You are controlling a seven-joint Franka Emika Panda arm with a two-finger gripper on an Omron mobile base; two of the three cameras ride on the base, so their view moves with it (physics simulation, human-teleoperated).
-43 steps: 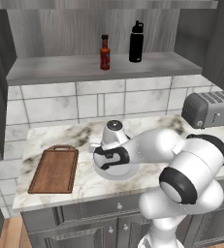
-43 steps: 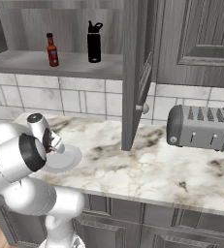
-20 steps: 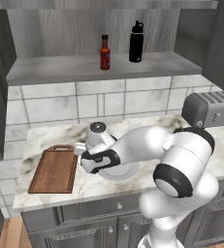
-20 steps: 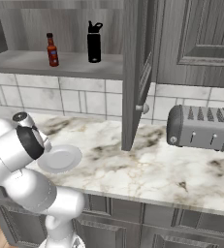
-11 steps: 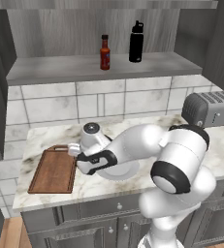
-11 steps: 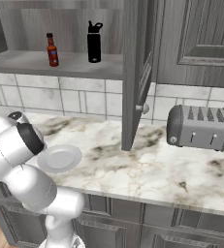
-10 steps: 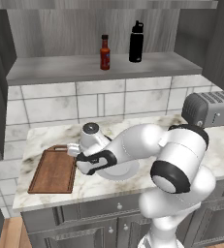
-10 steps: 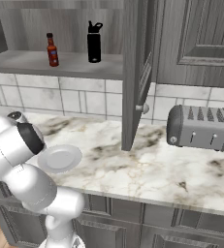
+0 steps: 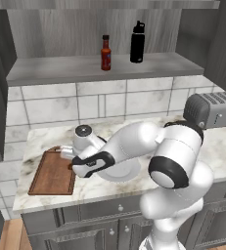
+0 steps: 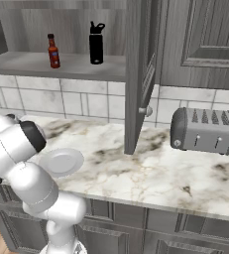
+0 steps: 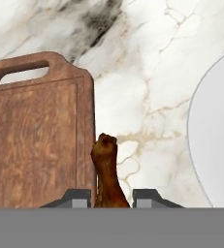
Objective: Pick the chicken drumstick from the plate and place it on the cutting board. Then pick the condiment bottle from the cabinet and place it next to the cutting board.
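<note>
Reddish-brown chicken drumstick (image 11: 106, 169), light, stiff, probably greasy: your gripper (image 11: 111, 197) pinches its thick end, lower centre, beside the cutting board (image 11: 36, 140).

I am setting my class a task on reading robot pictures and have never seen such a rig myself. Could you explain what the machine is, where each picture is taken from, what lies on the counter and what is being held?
This is a rendered kitchen with a white robot arm on a base. Two cameras ride behind the arm, one to its left and one to its right; a third sits on the hand and looks along the gripper.

On the marble counter lie a wooden cutting board, a pale plate and a toaster. A red condiment bottle and a black bottle stand on the cabinet shelf.

The gripper is shut on the chicken drumstick, beside the board's edge.
</note>
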